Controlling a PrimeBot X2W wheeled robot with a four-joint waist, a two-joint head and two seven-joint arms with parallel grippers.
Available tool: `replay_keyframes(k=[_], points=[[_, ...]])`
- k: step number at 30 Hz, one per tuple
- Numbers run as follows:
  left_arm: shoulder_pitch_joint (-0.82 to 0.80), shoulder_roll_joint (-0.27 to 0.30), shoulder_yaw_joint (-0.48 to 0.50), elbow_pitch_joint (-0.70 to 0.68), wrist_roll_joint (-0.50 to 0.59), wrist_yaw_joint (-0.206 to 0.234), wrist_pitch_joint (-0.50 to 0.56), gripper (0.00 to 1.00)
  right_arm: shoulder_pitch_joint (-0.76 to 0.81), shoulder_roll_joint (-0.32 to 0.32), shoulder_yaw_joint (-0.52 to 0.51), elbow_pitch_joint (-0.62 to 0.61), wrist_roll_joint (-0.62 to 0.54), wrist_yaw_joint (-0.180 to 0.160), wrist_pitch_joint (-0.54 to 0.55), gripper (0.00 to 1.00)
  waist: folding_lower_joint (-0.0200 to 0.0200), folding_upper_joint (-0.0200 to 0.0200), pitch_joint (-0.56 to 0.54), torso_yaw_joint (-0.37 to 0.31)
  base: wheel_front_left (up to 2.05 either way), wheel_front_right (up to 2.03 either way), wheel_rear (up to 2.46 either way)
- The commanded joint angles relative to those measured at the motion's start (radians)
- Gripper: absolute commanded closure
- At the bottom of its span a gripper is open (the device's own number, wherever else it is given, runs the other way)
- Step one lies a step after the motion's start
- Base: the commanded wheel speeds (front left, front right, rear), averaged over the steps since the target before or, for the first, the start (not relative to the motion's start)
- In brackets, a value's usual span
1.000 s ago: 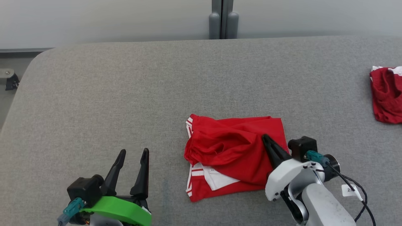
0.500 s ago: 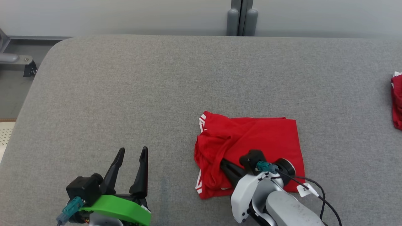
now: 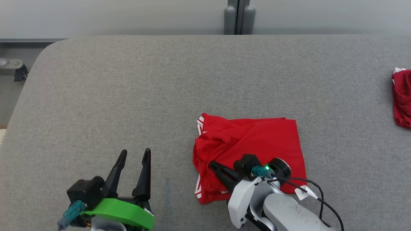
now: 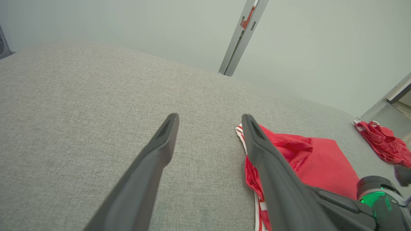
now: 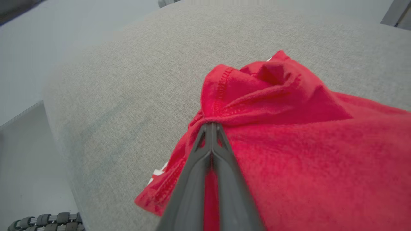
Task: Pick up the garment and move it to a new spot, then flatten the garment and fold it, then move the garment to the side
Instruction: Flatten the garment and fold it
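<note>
Pinching a bunched fold of the red garment [image 3: 257, 138]: right pincer [image 3: 212, 164], fingers pressed together at the cloth's near-left part, a hold that seems suited to dragging or lifting. Garment: rumpled, right of centre on the grey worktop [image 3: 128, 96]. Left pincer [image 3: 135, 151]: spread, empty, near left. Open room: far and left. Second red cloth [image 3: 403, 99]: right edge.

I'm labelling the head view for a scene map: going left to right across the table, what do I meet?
Open left end effector → red garment → darker red cloth at the right edge. The right end effector overlaps the red garment, so it is left out.
</note>
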Motion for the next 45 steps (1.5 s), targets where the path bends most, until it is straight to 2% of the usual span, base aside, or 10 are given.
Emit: replay_keyframes(k=[1,6,12,15,19,26,34,40,45], points=[[-0.01,0.003,0.005,-0.001,0.001,0.005,-0.006,0.0,-0.012,-0.003,-0.012,-0.005,-0.009,-0.002,-0.015,1.0,0.0,0.0,0.0,-0.004,0.0,0.0,0.0],[-0.005,0.005,0.004,-0.003,0.0,0.004,-0.008,0.0,-0.015,-0.003,-0.087,-0.043,-0.031,-0.002,-0.048,1.0,0.0,0.0,-0.003,-0.009,0.0,0.0,0.0],[-0.006,0.003,0.0,-0.005,0.001,0.004,-0.007,0.0,0.001,-0.002,-0.249,-0.074,-0.09,-0.002,-0.049,1.0,0.0,0.0,-0.001,-0.004,0.0,0.0,0.0],[-0.012,0.0,-0.004,-0.004,0.0,0.001,-0.007,0.0,0.007,-0.002,-0.325,-0.064,-0.124,-0.002,-0.036,1.0,0.0,0.0,0.006,0.009,0.0,0.0,0.0],[-0.021,-0.002,-0.009,0.001,0.001,-0.004,-0.005,0.0,-0.011,-0.002,-0.364,-0.022,-0.159,-0.002,-0.007,1.0,0.0,0.0,0.014,0.03,0.0,0.0,0.0],[-0.029,-0.008,-0.015,0.014,-0.001,-0.01,-0.006,0.0,-0.036,-0.003,-0.28,0.022,-0.109,-0.002,0.015,1.0,0.0,0.0,0.027,0.067,0.0,0.0,0.0],[-0.04,-0.019,-0.023,0.023,0.001,-0.017,-0.008,0.0,-0.11,-0.002,-0.137,0.06,-0.022,-0.002,0.007,1.0,0.0,0.0,0.036,0.098,0.0,0.0,0.0],[-0.046,-0.026,-0.031,0.033,0.002,-0.021,-0.009,0.0,-0.143,-0.003,-0.025,0.105,0.034,-0.002,0.039,1.0,0.0,0.0,0.039,0.121,0.0,0.0,0.0],[-0.037,-0.026,-0.026,0.04,-0.002,-0.019,-0.011,0.0,-0.15,-0.003,0.018,0.123,0.07,-0.002,0.019,1.0,0.0,0.0,0.036,0.122,0.0,0.0,0.0]])
